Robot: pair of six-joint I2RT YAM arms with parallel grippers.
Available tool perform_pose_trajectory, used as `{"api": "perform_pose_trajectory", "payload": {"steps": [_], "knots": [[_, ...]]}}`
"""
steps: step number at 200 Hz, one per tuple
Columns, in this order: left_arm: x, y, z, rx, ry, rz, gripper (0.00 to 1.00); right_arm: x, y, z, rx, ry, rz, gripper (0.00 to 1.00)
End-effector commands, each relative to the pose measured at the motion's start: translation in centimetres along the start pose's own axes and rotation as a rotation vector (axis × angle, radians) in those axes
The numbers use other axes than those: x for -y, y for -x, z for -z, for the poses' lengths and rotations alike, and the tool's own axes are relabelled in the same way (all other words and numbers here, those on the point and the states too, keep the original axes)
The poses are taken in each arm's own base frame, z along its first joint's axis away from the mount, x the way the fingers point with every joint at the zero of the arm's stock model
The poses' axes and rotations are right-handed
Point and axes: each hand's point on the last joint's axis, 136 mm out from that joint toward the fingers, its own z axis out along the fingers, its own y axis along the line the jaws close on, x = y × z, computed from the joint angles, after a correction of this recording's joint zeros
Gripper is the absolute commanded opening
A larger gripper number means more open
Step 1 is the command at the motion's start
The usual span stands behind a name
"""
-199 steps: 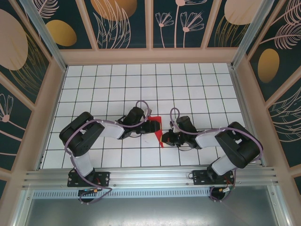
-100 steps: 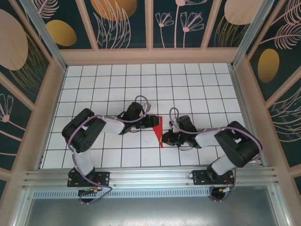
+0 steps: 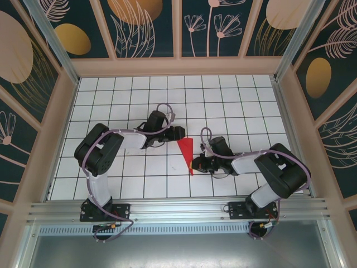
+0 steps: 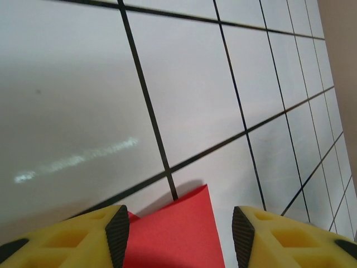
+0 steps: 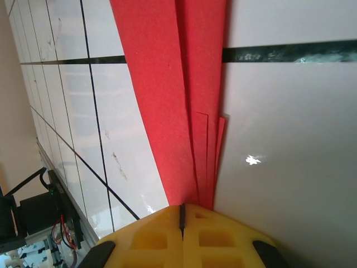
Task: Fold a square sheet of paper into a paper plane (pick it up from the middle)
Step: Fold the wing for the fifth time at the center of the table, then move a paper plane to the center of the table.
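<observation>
The paper plane (image 3: 187, 152) is a narrow red dart lying flat on the white grid table (image 3: 234, 106), wide end far, point near. In the right wrist view its stacked layers (image 5: 178, 84) run under my right gripper (image 5: 181, 215), whose yellow fingers are shut tight and rest on the dart's narrow end. From above, the right gripper (image 3: 194, 164) sits at the dart's right edge near the point. My left gripper (image 3: 181, 132) hovers just left of the wide end and is open. In the left wrist view the red corner (image 4: 184, 223) lies between the fingers (image 4: 117, 234), touching neither.
Wooden frame walls (image 3: 178, 66) enclose the table on three sides, and an aluminium rail (image 3: 178, 209) with both arm bases runs along the near edge. Open tiles lie beyond and beside the arms.
My left gripper has moved toward the far side off the paper, uncovering the dart's wide end. The right gripper has stayed put, shut on the narrow end.
</observation>
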Motion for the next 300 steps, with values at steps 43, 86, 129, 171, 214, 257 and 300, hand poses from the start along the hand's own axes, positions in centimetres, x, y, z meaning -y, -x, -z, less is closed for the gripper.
{"api": "perform_pose_trajectory", "payload": {"steps": [43, 86, 129, 171, 214, 257, 300], "knots": [[3.1, 2.1, 4.0, 0.056, -0.063, -0.004, 0.55, 3.6, -2.1, -0.8, -0.113, -0.144, 0.008, 0.03], [3.7, -0.7, 6.8, 0.063, -0.138, 0.067, 0.53, -1.1, 0.8, 0.4, -0.048, -0.076, 0.122, 0.21], [2.6, -1.9, 7.8, 0.077, -0.101, 0.094, 0.53, -3.0, 4.3, 2.8, 0.098, -0.164, 0.16, 0.46], [2.5, -2.2, 7.5, 0.068, -0.107, 0.104, 0.51, -2.2, 7.0, 3.0, 0.172, -0.29, 0.143, 0.52], [2.2, -2.5, 7.2, 0.053, -0.105, 0.113, 0.51, -2.8, 8.5, 2.3, 0.156, -0.337, 0.225, 0.54], [1.6, -3.1, 7.1, 0.039, -0.089, 0.134, 0.51, -2.8, 9.1, 1.7, 0.123, -0.375, 0.272, 0.55], [0.6, -4.6, 7.3, 0.023, -0.053, 0.17, 0.53, -3.3, 9.0, 1.1, 0.114, -0.331, 0.283, 0.53]]}}
